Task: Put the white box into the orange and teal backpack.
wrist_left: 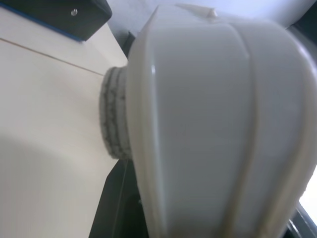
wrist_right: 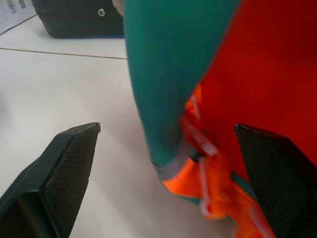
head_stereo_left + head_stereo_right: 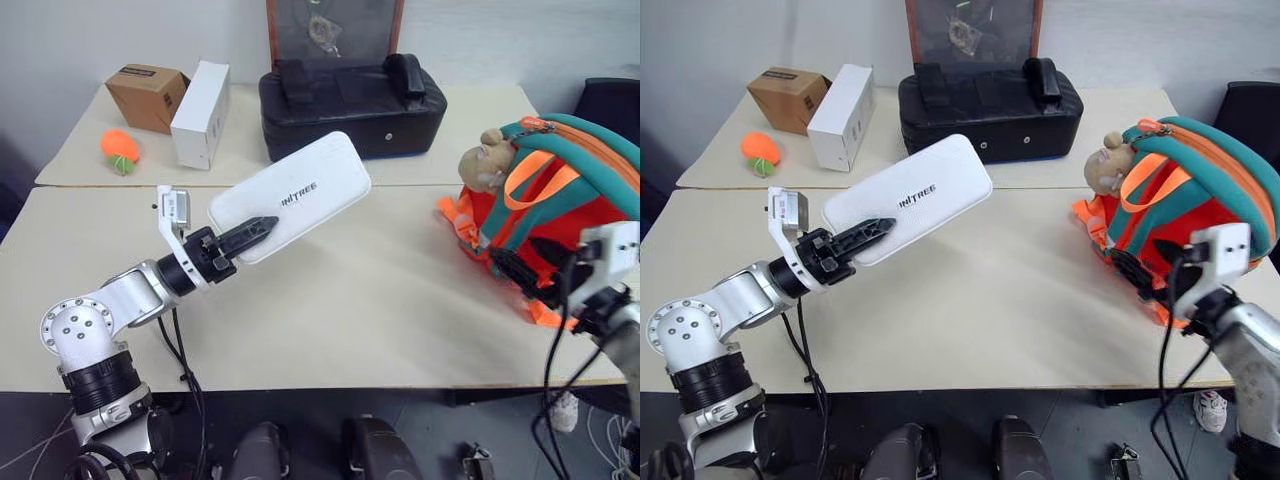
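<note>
The backpack (image 3: 560, 200) runs off the picture at 3 o'clock, so its far side can't be seen. The right gripper (image 2: 168, 173) has its two fingers cut off at 6 o'clock in the wrist view, and the strap between them is blurry. The left gripper (image 3: 255, 233) covers a bit of the box (image 3: 295, 195). Up close, the box (image 1: 218, 124) is a big blurry white shape. The picture frame (image 3: 335, 28) is cut off at 12 o'clock.

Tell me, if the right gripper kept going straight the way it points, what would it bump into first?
Most likely the orange and teal backpack: the open right gripper faces its teal and orange fabric, with an orange strap between the fingers. How near it is stays unclear.
</note>
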`<move>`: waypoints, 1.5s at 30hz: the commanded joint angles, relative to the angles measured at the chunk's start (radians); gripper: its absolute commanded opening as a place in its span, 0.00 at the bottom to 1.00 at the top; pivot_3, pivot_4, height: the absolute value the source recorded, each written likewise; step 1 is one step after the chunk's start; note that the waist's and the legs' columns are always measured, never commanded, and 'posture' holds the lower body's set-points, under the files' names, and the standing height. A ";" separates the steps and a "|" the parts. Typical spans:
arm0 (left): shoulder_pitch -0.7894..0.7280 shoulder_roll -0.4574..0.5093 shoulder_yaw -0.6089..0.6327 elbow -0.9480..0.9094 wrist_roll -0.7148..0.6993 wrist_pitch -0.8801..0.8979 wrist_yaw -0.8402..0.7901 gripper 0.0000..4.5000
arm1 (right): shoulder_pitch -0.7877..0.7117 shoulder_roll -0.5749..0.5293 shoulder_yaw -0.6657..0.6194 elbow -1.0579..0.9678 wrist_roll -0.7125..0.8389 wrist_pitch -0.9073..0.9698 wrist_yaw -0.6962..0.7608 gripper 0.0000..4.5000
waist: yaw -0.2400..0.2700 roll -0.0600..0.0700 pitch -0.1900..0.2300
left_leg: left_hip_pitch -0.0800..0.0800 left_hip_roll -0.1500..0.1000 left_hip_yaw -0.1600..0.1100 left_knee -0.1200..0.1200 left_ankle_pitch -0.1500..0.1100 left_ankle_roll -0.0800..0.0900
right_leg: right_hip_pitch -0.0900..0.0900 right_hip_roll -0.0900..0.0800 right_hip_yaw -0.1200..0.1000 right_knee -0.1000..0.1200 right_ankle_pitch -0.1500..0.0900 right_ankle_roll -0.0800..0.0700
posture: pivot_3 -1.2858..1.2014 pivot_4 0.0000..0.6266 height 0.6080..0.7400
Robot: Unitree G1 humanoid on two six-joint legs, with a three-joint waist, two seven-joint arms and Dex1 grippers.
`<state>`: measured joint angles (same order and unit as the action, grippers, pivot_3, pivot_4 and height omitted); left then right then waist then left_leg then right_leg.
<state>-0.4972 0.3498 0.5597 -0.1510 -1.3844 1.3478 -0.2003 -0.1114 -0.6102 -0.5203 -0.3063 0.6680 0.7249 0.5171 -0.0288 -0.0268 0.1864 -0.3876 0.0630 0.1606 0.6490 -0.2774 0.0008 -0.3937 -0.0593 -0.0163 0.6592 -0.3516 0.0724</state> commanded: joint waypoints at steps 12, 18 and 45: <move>0.027 0.086 -0.097 -0.063 -0.206 -0.172 0.109 0.28 | -0.352 0.132 0.091 0.379 -0.053 -0.208 -0.023 0.80 | -0.002 0.000 0.000 | 0.000 0.000 0.002 0.000 0.000 0.001 | -0.001 0.000 0.001 0.000 0.000 0.000 | 0.52 0.24 1.00; 0.043 0.120 -0.132 -0.067 -0.222 -0.223 0.123 0.28 | -0.322 0.126 0.108 0.363 -0.053 -0.239 0.026 0.33 | -0.001 0.000 0.000 | -0.001 0.000 0.002 0.000 0.000 0.000 | -0.001 0.000 0.001 0.000 0.000 0.000 | 0.52 0.24 1.00; -0.168 0.410 -0.275 0.056 0.097 -0.266 -0.380 0.28 | -0.009 -0.548 0.021 -0.112 0.573 0.269 0.970 0.00 | 0.001 -0.002 0.002 | -0.003 0.001 0.001 -0.003 -0.001 0.002 | -0.001 0.000 -0.001 -0.007 0.000 0.000 | 0.52 0.24 1.00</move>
<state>-0.6484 0.7349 0.2875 -0.0315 -1.2934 1.0925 -0.4949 -0.1271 -1.1409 -0.4686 -0.3998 1.2164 0.9917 1.4468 -0.0276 -0.0287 0.1886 -0.3904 0.0637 0.1610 0.6462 -0.2788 0.0026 -0.3943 -0.0595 -0.0169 0.6524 -0.3517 0.0722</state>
